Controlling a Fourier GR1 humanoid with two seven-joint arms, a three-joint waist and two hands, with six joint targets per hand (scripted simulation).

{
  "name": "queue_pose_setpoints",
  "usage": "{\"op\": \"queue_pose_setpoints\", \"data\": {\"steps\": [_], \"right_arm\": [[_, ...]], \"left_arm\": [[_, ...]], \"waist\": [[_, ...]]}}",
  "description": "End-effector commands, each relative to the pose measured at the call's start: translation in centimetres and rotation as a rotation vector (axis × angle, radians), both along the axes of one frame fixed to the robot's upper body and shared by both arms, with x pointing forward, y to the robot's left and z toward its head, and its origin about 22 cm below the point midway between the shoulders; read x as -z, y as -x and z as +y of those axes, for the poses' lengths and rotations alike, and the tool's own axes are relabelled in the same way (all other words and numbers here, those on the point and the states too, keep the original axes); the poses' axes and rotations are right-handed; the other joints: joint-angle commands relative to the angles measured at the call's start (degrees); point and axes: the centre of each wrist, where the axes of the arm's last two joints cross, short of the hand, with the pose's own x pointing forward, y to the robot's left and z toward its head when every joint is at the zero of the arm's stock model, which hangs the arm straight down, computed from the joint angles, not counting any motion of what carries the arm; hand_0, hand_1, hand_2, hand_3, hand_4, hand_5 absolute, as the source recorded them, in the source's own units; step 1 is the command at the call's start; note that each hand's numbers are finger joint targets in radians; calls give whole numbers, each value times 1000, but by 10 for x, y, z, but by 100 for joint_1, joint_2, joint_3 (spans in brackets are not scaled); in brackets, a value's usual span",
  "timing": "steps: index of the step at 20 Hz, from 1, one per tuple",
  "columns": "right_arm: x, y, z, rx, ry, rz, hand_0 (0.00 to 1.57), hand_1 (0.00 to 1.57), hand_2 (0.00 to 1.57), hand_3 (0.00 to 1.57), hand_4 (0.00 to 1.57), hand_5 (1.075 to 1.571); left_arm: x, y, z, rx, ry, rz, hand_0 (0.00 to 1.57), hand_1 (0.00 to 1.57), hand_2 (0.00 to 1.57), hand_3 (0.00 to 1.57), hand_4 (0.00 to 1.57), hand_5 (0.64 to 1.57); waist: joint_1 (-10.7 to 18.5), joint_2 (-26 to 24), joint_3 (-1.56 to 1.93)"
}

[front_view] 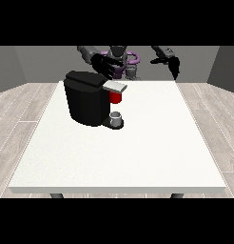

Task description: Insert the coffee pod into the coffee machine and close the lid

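The black coffee machine (pixel 86 97) stands on the left half of the table. Its grey lid (pixel 114 86) juts out to the right, lying roughly level. Just under the lid is a red thing at the machine (pixel 116 97). A small grey thing (pixel 117 117) stands on the machine's base below it; I cannot tell whether it is the pod. The hand at the view's left (pixel 104 65) hovers with spread fingers above and behind the machine's top, holding nothing. The hand at the view's right (pixel 172 64) hangs in the air past the table's far edge, fingers relaxed and pointing down.
The white table (pixel 152 143) spreads wide to the right of the machine and towards the camera. The robot's torso (pixel 120 59) is behind the far edge. Wooden floor surrounds the table.
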Motion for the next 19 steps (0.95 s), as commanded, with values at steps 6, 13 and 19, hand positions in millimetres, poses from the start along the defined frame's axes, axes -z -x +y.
{"op": "queue_pose_setpoints", "data": {"steps": [6,13,19], "right_arm": [[16,8,31,-52,-6,48,0,0,0,0,125,1571],[42,32,40,-194,-114,19,0,0,0,0,352,1571],[102,92,34,-160,-260,138,0,0,0,0,157,1571]], "left_arm": [[10,12,-32,15,-8,-6,0,0,0,0,202,1571],[19,19,-30,20,41,18,0,0,0,0,192,1571],[43,28,20,-119,41,80,0,0,0,0,192,1571]], "waist": [[-71,-441,1],[-329,-813,2],[-1071,-1197,-1]]}}
